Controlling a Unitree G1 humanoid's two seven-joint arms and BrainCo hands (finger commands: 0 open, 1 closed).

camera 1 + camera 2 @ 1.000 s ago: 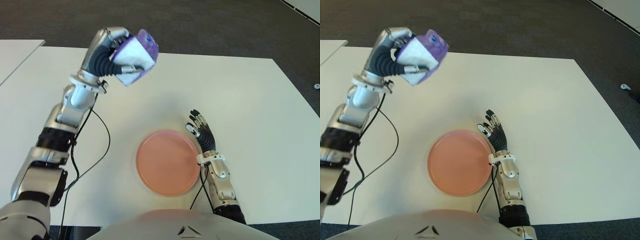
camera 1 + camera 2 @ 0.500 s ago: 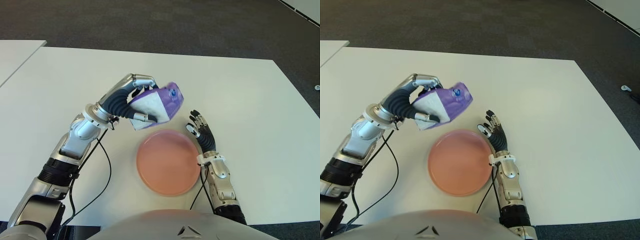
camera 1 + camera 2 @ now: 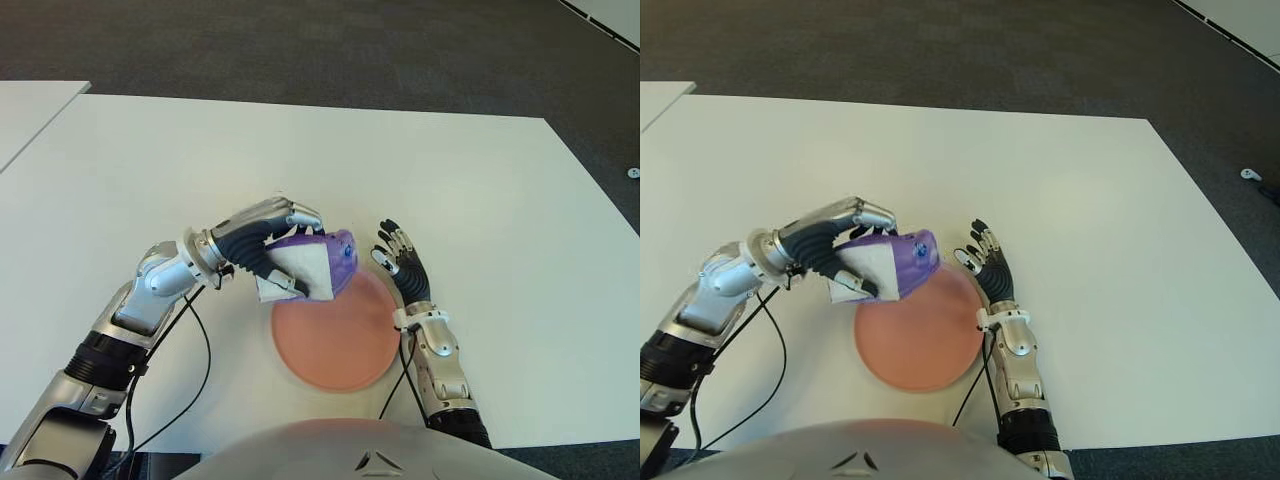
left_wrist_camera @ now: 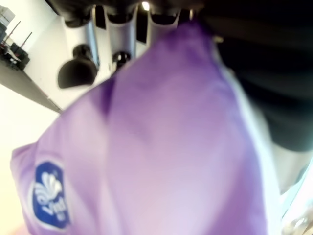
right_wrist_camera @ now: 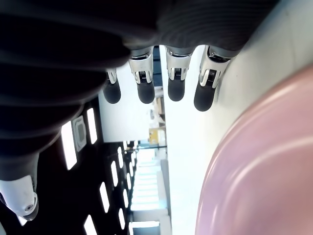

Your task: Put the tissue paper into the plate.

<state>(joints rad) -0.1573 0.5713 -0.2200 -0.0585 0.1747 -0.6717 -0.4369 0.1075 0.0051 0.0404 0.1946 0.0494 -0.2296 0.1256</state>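
An office or lab-like room, by the look of it: a plain white worktop [image 3: 480, 180] stands on dark grey carpet floor [image 3: 300, 45], a second white table [image 3: 25, 110] just beside it at left.

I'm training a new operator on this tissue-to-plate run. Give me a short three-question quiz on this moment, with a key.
1. True or false: the tissue pack already lies free on the plate.
2. Which hand grasps the pack? A) left hand B) right hand C) neither
3. Fill in: the right hand shows at the plate's ___ rim, fingers spread and holding nothing.

Key:
1. False. The left hand grips it over the plate's far left rim.
2. A.
3. Right.
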